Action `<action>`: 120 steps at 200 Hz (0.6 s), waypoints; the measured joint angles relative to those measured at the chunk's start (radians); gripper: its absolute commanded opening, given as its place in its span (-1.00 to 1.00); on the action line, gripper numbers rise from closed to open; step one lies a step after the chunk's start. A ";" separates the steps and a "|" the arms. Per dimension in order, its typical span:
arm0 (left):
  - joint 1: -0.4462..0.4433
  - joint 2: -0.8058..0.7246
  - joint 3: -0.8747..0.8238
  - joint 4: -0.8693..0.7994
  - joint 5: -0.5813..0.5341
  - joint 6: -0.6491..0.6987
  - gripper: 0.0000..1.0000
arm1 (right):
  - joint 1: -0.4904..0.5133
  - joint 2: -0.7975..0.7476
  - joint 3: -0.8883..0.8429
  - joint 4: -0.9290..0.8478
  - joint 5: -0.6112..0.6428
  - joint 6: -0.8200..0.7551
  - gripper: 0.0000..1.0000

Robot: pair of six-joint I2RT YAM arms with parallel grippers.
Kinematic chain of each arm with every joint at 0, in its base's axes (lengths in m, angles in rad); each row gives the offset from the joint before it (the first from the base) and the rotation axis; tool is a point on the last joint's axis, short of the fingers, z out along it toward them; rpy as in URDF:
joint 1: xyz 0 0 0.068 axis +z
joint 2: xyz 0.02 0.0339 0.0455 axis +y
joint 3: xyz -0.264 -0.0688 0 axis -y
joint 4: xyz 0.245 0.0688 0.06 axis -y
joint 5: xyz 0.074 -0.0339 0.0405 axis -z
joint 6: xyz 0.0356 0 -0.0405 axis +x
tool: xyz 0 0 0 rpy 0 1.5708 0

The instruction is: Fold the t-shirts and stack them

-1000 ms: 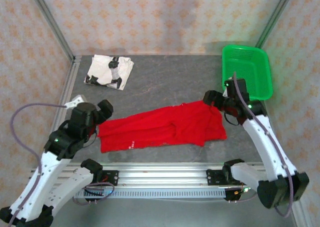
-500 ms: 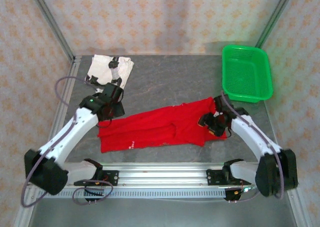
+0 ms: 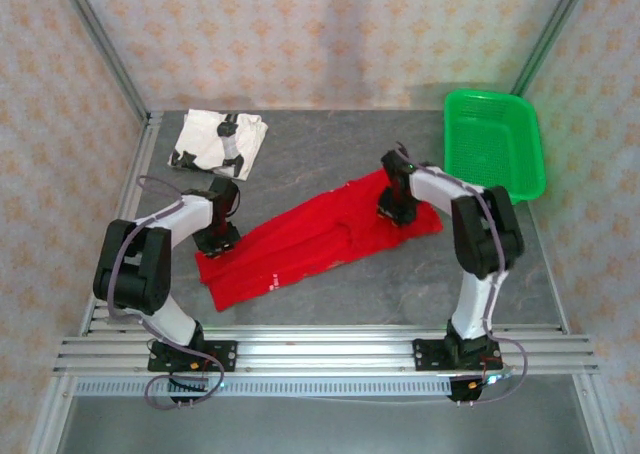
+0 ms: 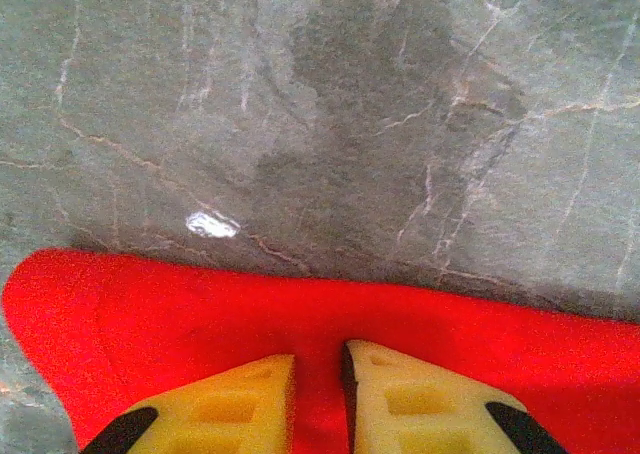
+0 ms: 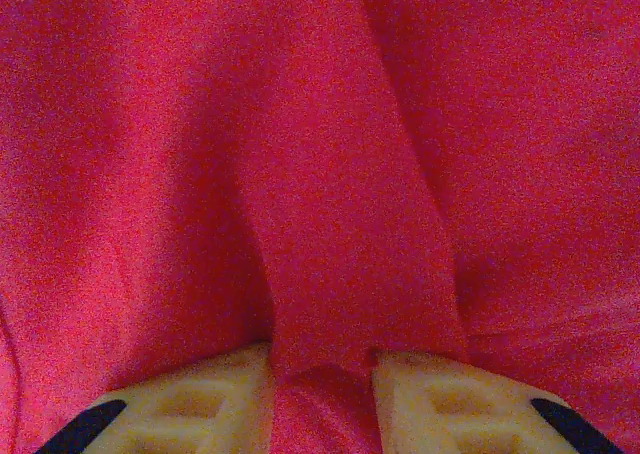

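Grips are freshly clamped on the red shirt (image 3: 310, 242): left gripper (image 4: 318, 374) pinches its 9 o'clock edge, right gripper (image 5: 320, 369) a 2 o'clock fold; folding can likely begin.

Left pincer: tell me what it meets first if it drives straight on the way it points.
The red shirt: the left pincer has its tips at the cloth, close to its edge. Beyond that edge the line runs over bare table, though depth is unclear.
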 measured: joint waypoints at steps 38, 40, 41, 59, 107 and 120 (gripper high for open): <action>-0.004 -0.015 -0.013 0.022 0.033 -0.034 -0.60 | -0.016 0.340 0.544 -0.103 0.038 -0.023 -0.14; -0.005 -0.017 -0.015 0.023 0.035 -0.037 -0.60 | -0.016 0.366 0.585 -0.117 0.037 -0.027 -0.13; -0.005 -0.018 -0.017 0.026 0.037 -0.038 -0.61 | -0.017 0.381 0.614 -0.126 0.039 -0.032 -0.12; -0.030 -0.040 -0.045 0.052 0.066 -0.068 -0.61 | -0.026 0.599 0.996 -0.210 0.030 -0.069 -0.03; -0.210 -0.070 -0.100 0.151 0.099 -0.203 -0.61 | -0.046 0.779 1.296 -0.184 -0.096 -0.117 0.32; -0.255 -0.072 -0.108 0.168 0.106 -0.236 -0.61 | -0.058 0.752 1.246 -0.133 -0.150 -0.120 0.39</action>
